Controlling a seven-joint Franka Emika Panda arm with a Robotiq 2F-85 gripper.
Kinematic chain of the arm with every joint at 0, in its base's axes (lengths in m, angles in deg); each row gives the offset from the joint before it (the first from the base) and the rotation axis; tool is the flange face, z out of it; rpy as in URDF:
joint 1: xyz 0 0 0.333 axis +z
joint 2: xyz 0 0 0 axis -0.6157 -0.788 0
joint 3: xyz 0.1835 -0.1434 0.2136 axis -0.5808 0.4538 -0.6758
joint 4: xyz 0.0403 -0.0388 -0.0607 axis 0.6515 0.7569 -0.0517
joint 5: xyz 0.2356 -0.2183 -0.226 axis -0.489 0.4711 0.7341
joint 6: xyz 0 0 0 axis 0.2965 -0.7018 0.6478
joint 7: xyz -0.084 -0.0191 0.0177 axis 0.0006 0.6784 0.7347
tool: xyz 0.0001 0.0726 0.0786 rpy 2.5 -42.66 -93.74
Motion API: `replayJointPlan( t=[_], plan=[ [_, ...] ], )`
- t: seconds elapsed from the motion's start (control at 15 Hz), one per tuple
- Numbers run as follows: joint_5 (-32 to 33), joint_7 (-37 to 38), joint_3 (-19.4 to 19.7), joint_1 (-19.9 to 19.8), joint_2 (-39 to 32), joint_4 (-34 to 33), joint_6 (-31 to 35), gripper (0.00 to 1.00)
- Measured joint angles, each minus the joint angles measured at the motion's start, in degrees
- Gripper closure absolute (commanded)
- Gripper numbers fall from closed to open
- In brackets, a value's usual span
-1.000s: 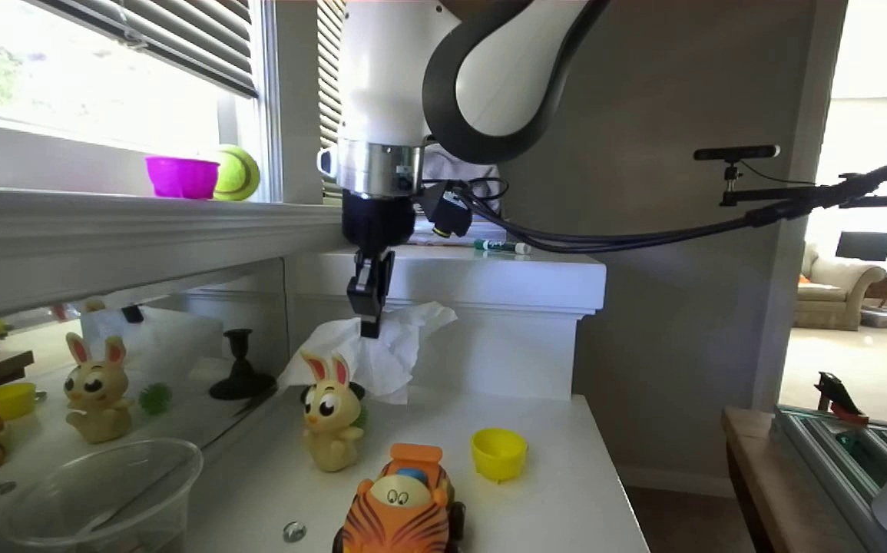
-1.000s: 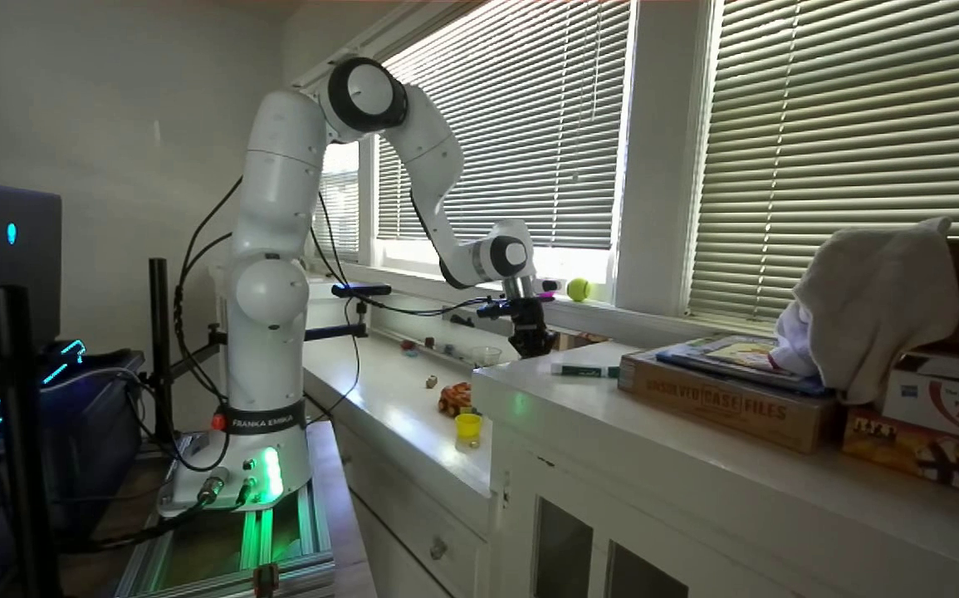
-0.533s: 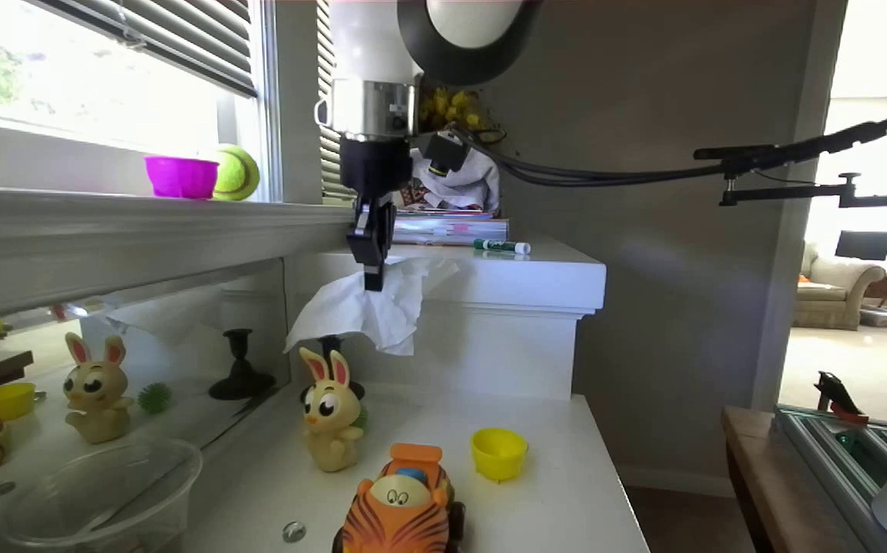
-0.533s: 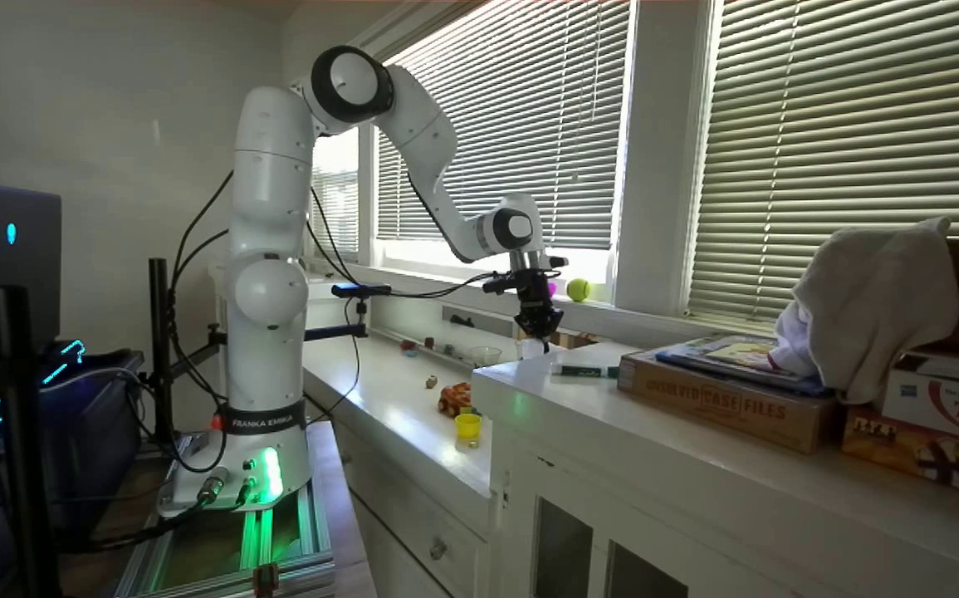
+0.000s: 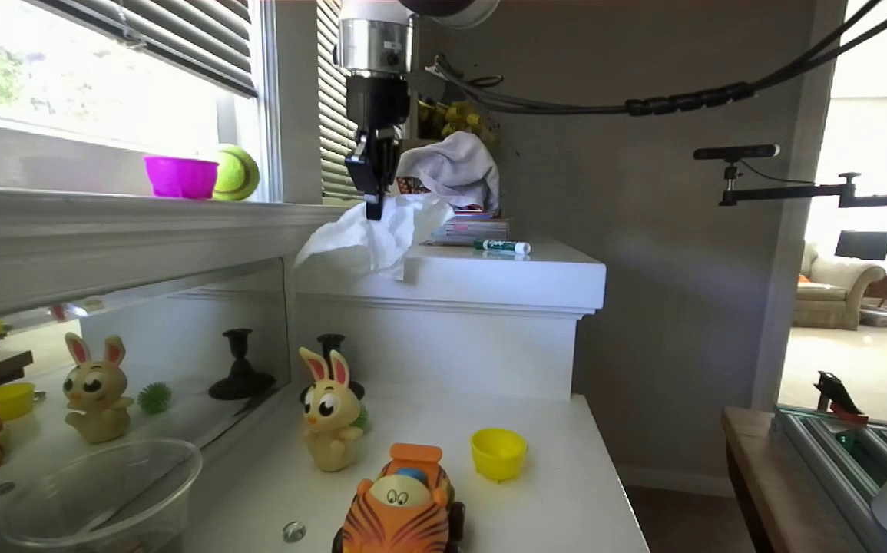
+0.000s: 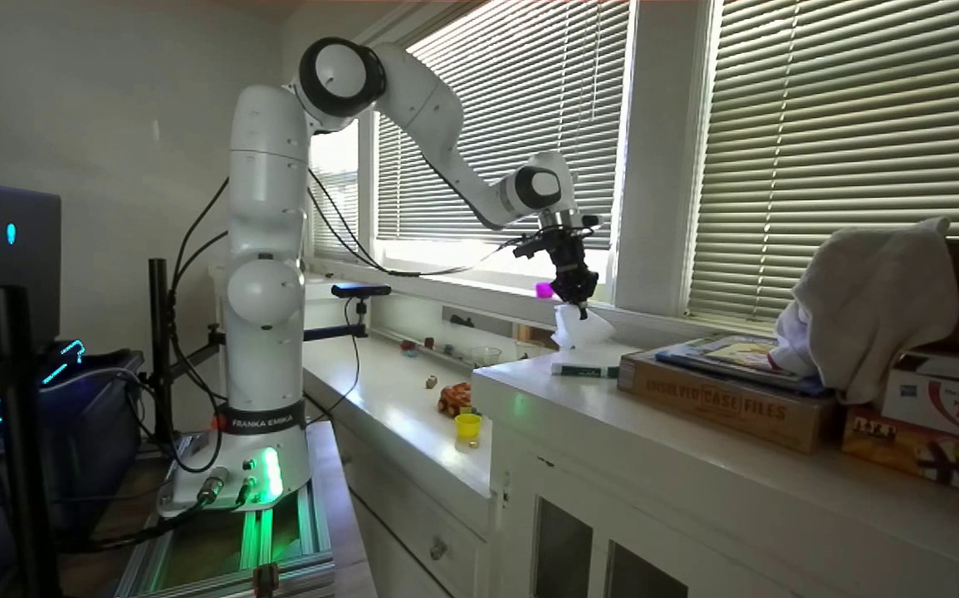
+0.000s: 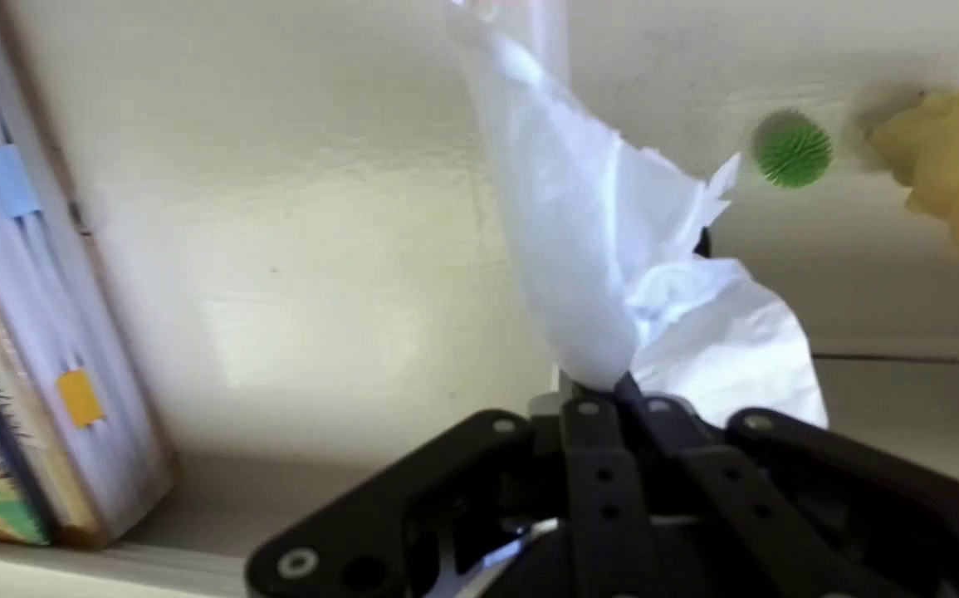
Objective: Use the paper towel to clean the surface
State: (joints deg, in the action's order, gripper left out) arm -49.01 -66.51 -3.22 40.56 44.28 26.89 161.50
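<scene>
The paper towel (image 5: 382,242) hangs from the gripper (image 7: 609,386), whose fingers are together, clamped on a pinch near its middle. It is well above the end of the surface (image 5: 543,415) that meets the white ledge (image 5: 504,280), nearer the corner by the window (image 5: 90,100) than the open front corner; we cannot tell whether it touches the ledge. We judge it light, limp and easily torn, best held by bunched folds. Its long axis runs crosswise, drooping toward the back edge, rising toward the front.
</scene>
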Motion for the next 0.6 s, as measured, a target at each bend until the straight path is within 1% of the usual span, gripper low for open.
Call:
replayJointPlan(
  t=[0.2,0.33,0.47,0.6],
  plan=[
    [0.00,2.44,2.14,-2.60,-0.23,-2.94,-1.22,1.00],
    [0.00,4.29,3.21,-3.85,-0.65,-3.70,-3.79,1.00],
    [0.01,5.84,3.70,-4.43,-1.16,-3.61,-5.55,1.00],
    [0.01,7.59,3.94,-4.75,-2.03,-3.24,-5.08,1.00]
  ],
)
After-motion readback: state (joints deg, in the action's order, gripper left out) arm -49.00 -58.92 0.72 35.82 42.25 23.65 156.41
